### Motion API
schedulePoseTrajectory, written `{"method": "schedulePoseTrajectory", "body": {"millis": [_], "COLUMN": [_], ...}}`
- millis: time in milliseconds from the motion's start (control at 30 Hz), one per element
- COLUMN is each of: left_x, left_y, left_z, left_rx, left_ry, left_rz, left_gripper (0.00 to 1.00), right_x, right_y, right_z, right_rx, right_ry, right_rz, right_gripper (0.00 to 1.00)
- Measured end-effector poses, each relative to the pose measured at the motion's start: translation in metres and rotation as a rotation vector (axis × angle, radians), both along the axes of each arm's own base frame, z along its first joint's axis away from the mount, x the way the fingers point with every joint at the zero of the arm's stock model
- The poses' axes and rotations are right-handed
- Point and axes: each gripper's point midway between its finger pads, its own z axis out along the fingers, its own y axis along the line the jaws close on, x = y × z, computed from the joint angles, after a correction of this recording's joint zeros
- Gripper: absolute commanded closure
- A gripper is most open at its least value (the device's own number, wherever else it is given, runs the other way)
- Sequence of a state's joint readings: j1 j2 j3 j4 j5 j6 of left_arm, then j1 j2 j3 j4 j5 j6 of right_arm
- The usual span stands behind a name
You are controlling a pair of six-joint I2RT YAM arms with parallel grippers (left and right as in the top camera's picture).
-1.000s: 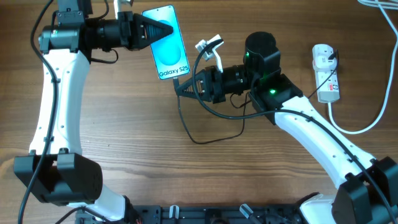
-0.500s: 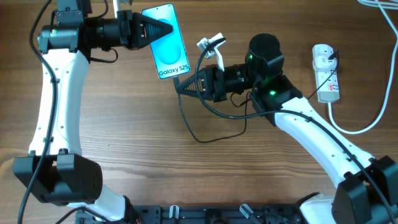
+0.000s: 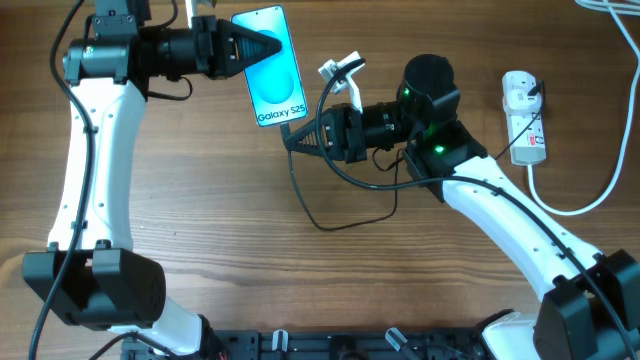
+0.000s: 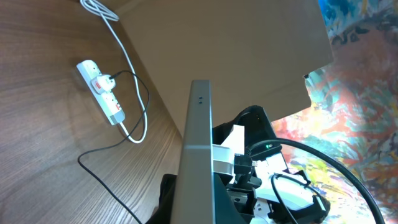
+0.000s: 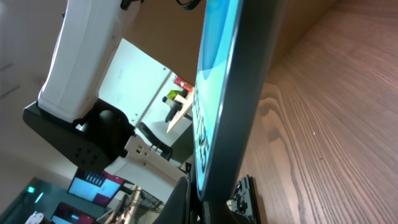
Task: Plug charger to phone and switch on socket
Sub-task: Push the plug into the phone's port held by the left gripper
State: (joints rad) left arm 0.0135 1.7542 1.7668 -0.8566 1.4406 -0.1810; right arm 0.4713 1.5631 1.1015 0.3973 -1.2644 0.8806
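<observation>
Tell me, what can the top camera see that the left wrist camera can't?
Only overhead: the phone's blue screen reading "Galaxy S25", with the left gripper holding its side and the right gripper at its bottom end. Only left wrist: the phone's thin grey edge. Both: the white socket and black charger cable.

The table (image 3: 200, 230) is grained wood; the phone (image 3: 278, 80) has a glossy screen; the socket (image 3: 525, 125) is smooth white plastic.

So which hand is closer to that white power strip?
Right. The right hand sits at the lower end of the phone, well away from the power strip; the left hand grips the phone's far edge, even farther off.
</observation>
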Motion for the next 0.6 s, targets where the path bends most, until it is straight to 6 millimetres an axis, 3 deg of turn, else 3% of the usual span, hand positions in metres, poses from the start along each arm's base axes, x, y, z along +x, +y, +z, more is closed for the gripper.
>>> {"method": "schedulePoseTrajectory", "body": {"millis": [33, 133, 300, 433, 600], "left_x": [0.000, 0.002, 0.001, 0.008, 0.011], "left_y": [0.000, -0.002, -0.017, -0.007, 0.006], "left_z": [0.000, -0.003, -0.018, -0.050, -0.086], "left_rx": [0.000, 0.019, 0.093, 0.241, 0.384], "left_ry": [0.000, 0.000, 0.024, 0.124, 0.213], "left_rz": [0.000, 0.011, 0.022, 0.126, 0.209], "left_gripper": [0.96, 0.96, 0.96, 0.96, 0.96], "right_x": [0.000, 0.003, 0.022, 0.024, 0.028], "right_y": [0.000, -0.001, -0.008, -0.010, -0.014], "right_z": [0.000, -0.005, -0.017, -0.030, -0.056], "right_rx": [-0.002, -0.020, -0.068, -0.110, -0.200], "right_ry": [0.006, 0.043, 0.082, 0.090, 0.126], "right_rz": [0.000, -0.014, -0.112, -0.135, -0.190], "right_gripper": [0.95, 0.80, 0.61, 0.44, 0.41]}}
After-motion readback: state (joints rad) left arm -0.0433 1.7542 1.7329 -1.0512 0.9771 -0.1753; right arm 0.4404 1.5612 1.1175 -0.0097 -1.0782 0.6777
